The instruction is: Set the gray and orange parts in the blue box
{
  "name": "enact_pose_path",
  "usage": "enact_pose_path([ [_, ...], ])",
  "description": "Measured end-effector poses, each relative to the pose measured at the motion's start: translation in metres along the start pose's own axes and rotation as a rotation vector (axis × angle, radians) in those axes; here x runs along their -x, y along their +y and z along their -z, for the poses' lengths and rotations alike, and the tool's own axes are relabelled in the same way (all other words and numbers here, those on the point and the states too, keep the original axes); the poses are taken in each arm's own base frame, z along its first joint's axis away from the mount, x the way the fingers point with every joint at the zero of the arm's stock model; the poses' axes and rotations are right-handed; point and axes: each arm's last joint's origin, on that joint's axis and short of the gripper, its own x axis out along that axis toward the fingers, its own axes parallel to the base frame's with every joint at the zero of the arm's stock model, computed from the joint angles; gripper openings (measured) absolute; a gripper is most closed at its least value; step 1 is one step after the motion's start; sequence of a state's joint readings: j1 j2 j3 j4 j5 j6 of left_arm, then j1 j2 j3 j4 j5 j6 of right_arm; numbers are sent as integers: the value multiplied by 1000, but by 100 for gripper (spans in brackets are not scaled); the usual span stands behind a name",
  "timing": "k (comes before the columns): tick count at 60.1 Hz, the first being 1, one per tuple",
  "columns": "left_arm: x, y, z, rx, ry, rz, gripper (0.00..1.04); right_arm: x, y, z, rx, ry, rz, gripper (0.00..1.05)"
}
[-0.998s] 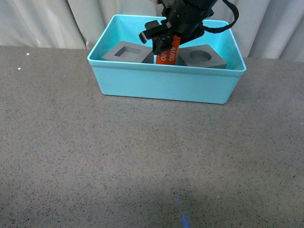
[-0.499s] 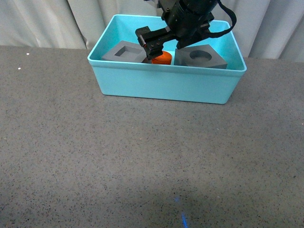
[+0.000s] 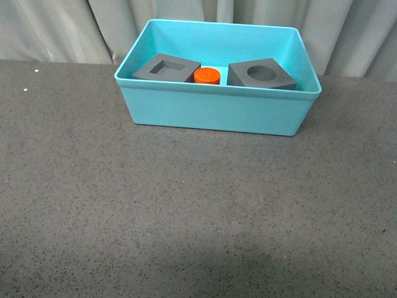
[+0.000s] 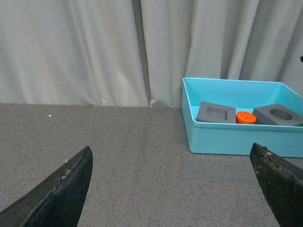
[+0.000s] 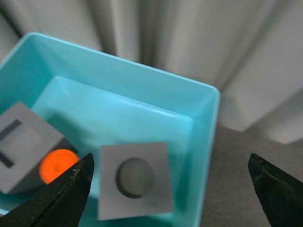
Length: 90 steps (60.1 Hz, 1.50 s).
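Now that the right arm has lifted out of the front view, where half a second ago it still hung over the blue box (image 3: 217, 115), the box at the far side of the table (image 3: 124, 217) holds the square-recess cube (image 3: 166, 67) at left, the round-recess cube (image 3: 260, 74) at right and the orange cylinder (image 3: 207, 76) upright between them, so the task looks finished. Seen from the wrists, the right gripper (image 5: 170, 194) hovers spread wide above the box with nothing held and the left gripper (image 4: 173, 189) waits equally splayed and empty well to the box's left, so with the near table bare and only the box rim and the curtain (image 3: 74, 28) behind to avoid, both arms have free room to pull back.
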<state>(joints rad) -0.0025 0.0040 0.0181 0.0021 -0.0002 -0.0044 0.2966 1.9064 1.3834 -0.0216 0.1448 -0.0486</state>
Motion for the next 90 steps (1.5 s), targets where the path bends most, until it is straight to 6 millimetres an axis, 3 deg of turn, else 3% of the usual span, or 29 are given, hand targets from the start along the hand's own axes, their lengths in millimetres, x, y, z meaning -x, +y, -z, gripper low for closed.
enact_pose_path([
  [6, 0, 0, 0, 0, 0, 0, 98, 27, -22, 30, -26, 9, 151, 95],
  [12, 0, 0, 0, 0, 0, 0, 98, 57, -34, 56, -50, -110, 304, 93],
  [17, 0, 0, 0, 0, 0, 0, 98, 78, -41, 82, -124, -396, 172, 74],
  [22, 0, 0, 0, 0, 0, 0, 98, 94, -44, 101, -142, -491, 158, 61],
  [42, 0, 0, 0, 0, 0, 0, 98, 146, -56, 155, -153, -512, 163, 0],
  [69, 0, 0, 0, 0, 0, 0, 98, 188, -62, 206, -159, -505, 164, 0],
  [90, 0, 0, 0, 0, 1, 0, 98, 210, -57, 216, -157, -514, 162, 0],
])
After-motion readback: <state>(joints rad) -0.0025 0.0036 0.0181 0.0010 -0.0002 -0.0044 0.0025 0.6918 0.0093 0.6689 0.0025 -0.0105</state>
